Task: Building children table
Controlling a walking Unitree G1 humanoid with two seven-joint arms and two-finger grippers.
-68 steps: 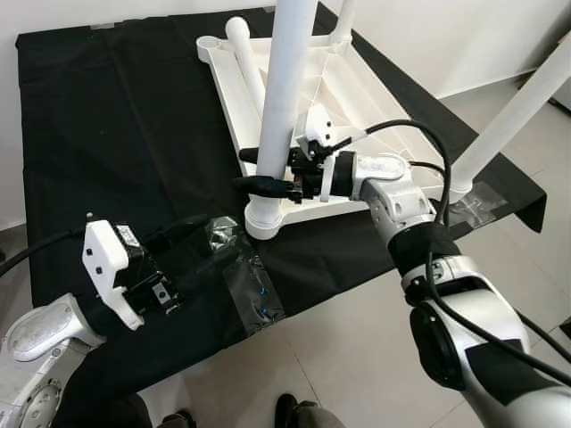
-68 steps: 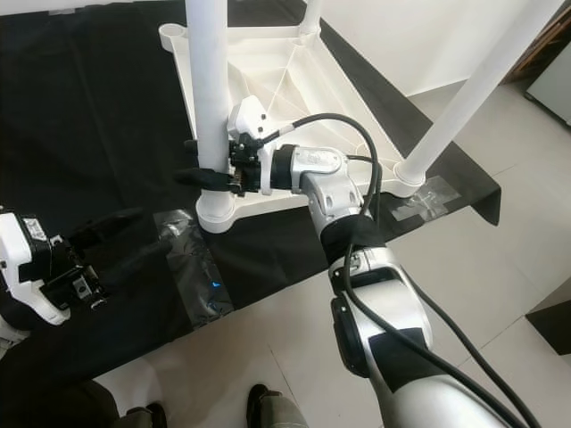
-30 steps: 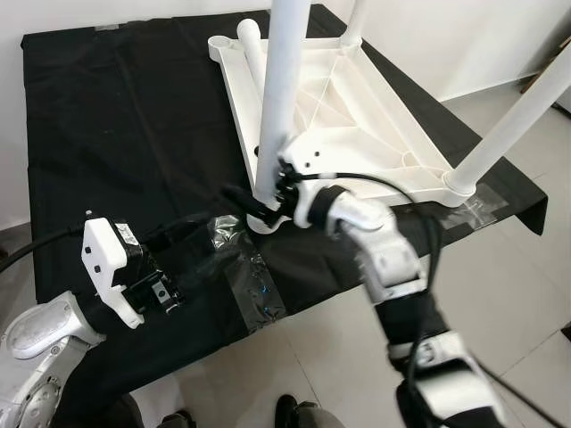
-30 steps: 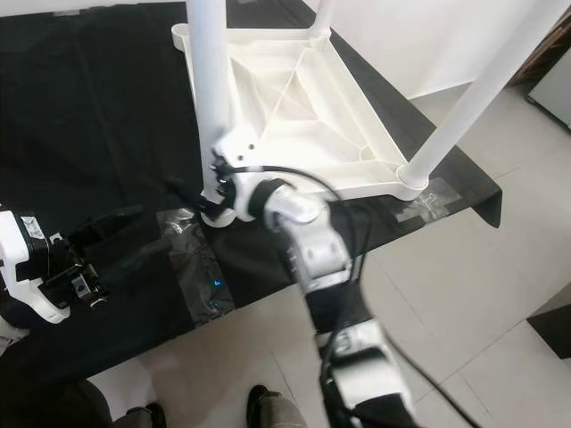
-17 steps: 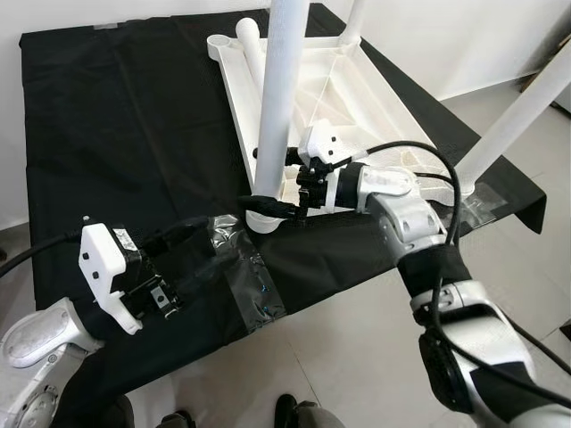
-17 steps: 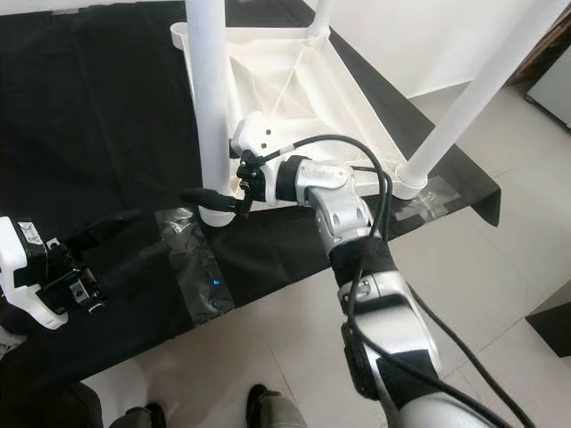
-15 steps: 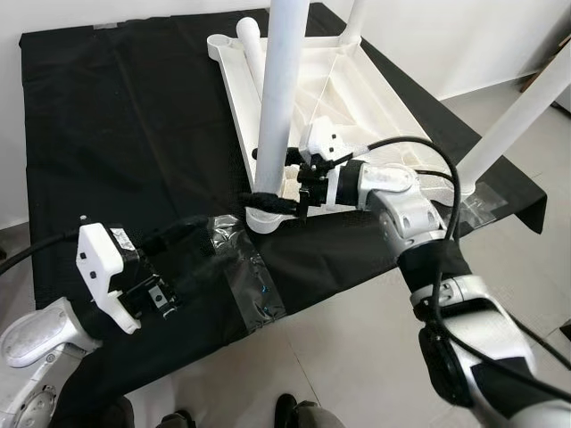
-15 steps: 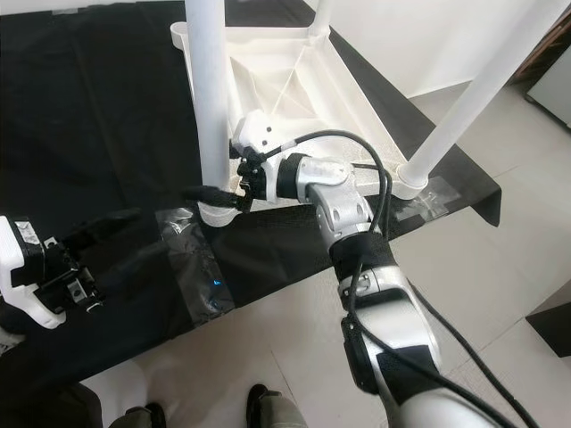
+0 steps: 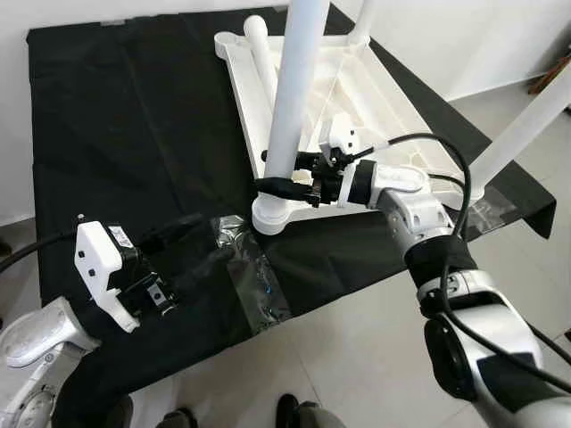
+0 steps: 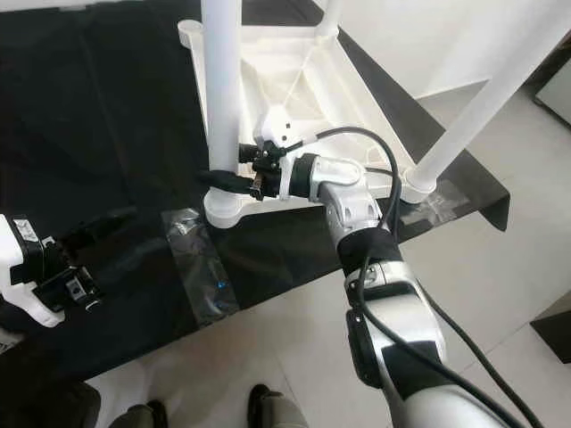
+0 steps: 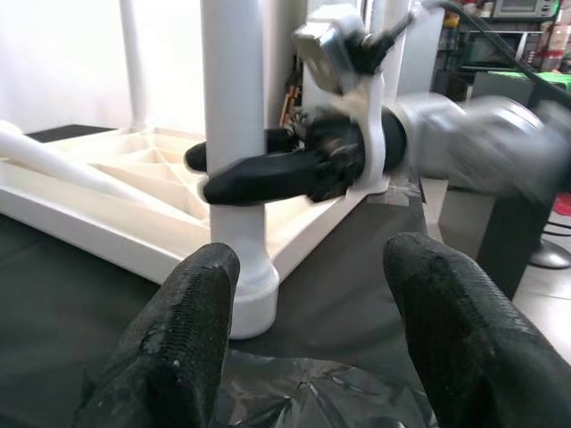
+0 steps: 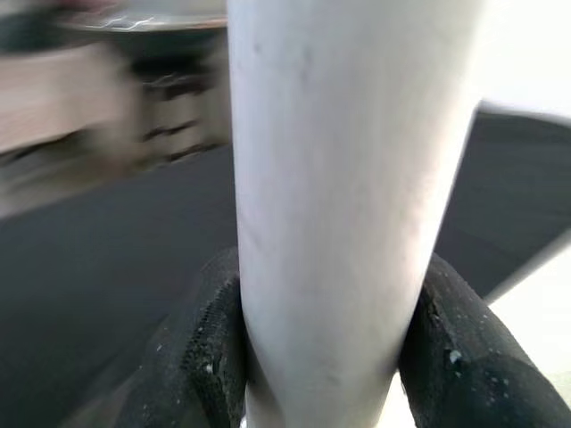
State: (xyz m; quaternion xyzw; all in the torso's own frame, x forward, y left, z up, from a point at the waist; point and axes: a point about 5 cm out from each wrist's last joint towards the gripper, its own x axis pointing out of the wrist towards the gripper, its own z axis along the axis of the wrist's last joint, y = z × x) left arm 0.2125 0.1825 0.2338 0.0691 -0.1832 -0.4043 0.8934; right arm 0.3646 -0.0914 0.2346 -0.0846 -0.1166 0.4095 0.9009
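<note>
A white children's table [image 9: 375, 98] lies upside down on a black cloth [image 9: 125, 134]. Three legs stand up from its corners, and one loose leg [image 9: 261, 53] lies inside the frame. My right gripper [image 9: 268, 171] is shut on the near left leg [image 9: 294, 98], a little above its socket. In the right wrist view its fingers [image 12: 201, 348] press both sides of that white tube. My left gripper [image 9: 201, 245] hovers open above the cloth, left of that leg. In the left wrist view its fingers [image 11: 192, 321] point at the leg's base [image 11: 245, 294].
A patch of clear tape [image 9: 259, 281] lies on the cloth near its front edge, and more tape [image 9: 486, 209] by the right corner leg [image 9: 522, 125]. White walls stand behind. Bare tiled floor runs along the front and right. A person's shoes [image 9: 294, 415] show at the bottom.
My right wrist has turned back from a twisted pose, and its fingers now grip the leg. The left arm has barely moved. The camera shifted a little.
</note>
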